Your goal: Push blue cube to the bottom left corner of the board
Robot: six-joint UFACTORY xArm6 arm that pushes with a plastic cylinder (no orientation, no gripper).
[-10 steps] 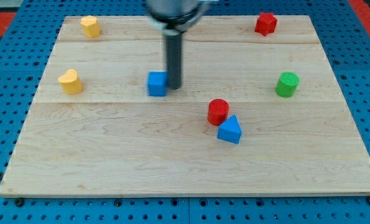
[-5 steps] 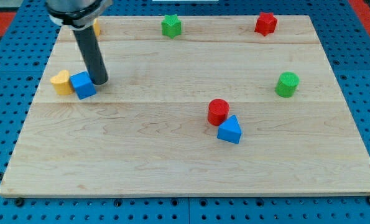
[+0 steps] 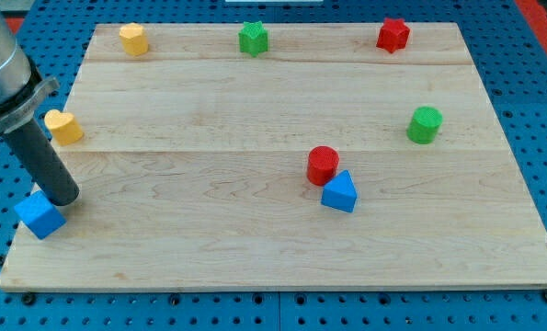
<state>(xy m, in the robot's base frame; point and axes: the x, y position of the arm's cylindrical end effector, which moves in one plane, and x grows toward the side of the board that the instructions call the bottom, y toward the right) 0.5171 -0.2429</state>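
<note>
The blue cube (image 3: 40,215) sits at the board's left edge, near the bottom left corner, partly overhanging the edge. My tip (image 3: 63,198) touches the cube's upper right side, with the dark rod rising toward the view's top left. The wooden board (image 3: 273,248) fills most of the view.
A yellow heart (image 3: 63,127) lies near the left edge, above the tip. A yellow block (image 3: 133,39), green star (image 3: 253,38) and red star (image 3: 393,35) line the top. A green cylinder (image 3: 425,124) sits right. A red cylinder (image 3: 323,165) touches a blue triangular block (image 3: 339,192).
The tip has pushed the blue cube from the board's middle leftward, then down to the left edge near the bottom corner. The yellow heart was nudged left and slightly down.
</note>
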